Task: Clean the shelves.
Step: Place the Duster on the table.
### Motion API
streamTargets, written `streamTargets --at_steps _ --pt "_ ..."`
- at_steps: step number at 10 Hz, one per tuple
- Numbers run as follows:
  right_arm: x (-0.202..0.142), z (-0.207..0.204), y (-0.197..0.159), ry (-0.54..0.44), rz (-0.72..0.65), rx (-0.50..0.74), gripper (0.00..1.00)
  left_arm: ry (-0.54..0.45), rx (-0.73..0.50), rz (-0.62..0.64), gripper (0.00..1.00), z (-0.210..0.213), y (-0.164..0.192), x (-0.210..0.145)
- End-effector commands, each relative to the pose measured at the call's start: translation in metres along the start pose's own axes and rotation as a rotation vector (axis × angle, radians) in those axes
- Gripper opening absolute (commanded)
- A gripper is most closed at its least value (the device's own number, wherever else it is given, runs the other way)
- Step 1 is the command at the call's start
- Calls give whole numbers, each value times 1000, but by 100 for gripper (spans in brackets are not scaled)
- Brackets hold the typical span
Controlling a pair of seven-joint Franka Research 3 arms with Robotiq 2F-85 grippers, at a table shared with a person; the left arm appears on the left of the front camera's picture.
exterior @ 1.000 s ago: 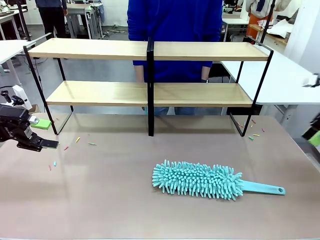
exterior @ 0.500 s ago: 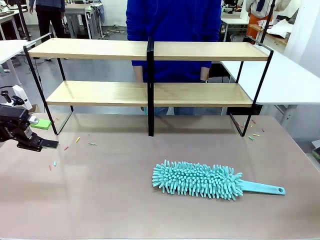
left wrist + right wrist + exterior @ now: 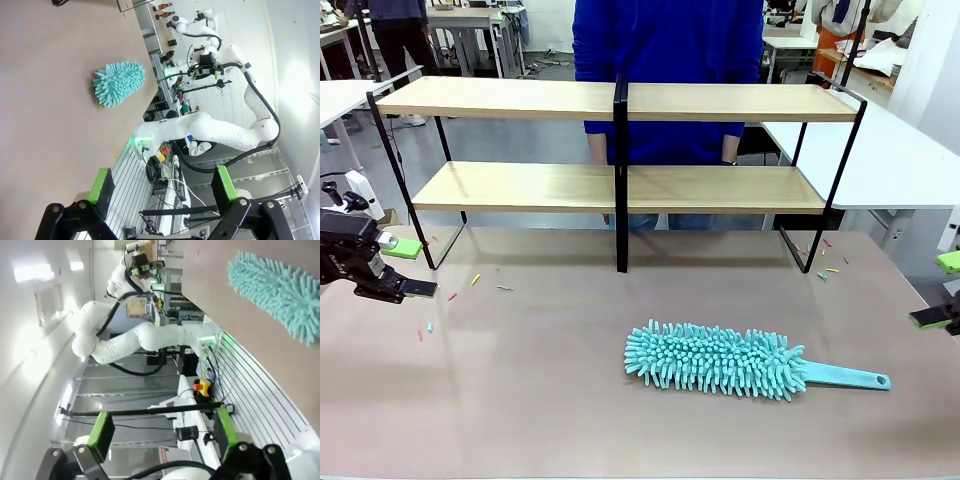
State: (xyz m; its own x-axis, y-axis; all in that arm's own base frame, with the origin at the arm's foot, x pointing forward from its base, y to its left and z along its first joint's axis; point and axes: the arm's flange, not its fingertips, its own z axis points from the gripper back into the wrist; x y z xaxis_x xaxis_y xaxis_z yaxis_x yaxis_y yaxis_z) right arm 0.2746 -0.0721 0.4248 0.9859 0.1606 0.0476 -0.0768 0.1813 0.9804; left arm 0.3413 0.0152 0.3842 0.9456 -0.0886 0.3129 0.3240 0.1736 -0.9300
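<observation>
The shelves (image 3: 520, 98) stand across the far side of the table: two light-wood boards in a thin black frame with a black centre post (image 3: 620, 180). A teal fluffy duster (image 3: 712, 361) lies flat on the table in front of them, its handle (image 3: 848, 377) pointing right. My left gripper (image 3: 410, 268) hovers open at the table's left edge, far from the duster. At the right edge my right gripper (image 3: 940, 290) is also open, a little right of the handle. The left wrist view has open fingers (image 3: 162, 185) and the duster (image 3: 119, 82) ahead. The right wrist view has open fingers (image 3: 162, 432) and the duster (image 3: 275, 287).
A person in a blue top (image 3: 668, 60) stands close behind the shelves. Small coloured scraps (image 3: 475, 280) lie on the table near the left shelf leg, and more (image 3: 825, 270) by the right leg. White tables (image 3: 880, 150) flank the scene.
The right gripper was a blur at the right edge, left the picture, and now stands higher at the table's right edge. The left gripper and duster have not moved.
</observation>
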Motion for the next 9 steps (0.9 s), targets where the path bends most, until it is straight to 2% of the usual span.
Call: streamTargets --at_steps 1,9 --pt "1 8 7 38 63 -29 100 -17 -24 -27 100 -3 -2 -1" --pt "1 8 7 38 63 -29 100 -17 -24 -27 100 -3 -2 -1"
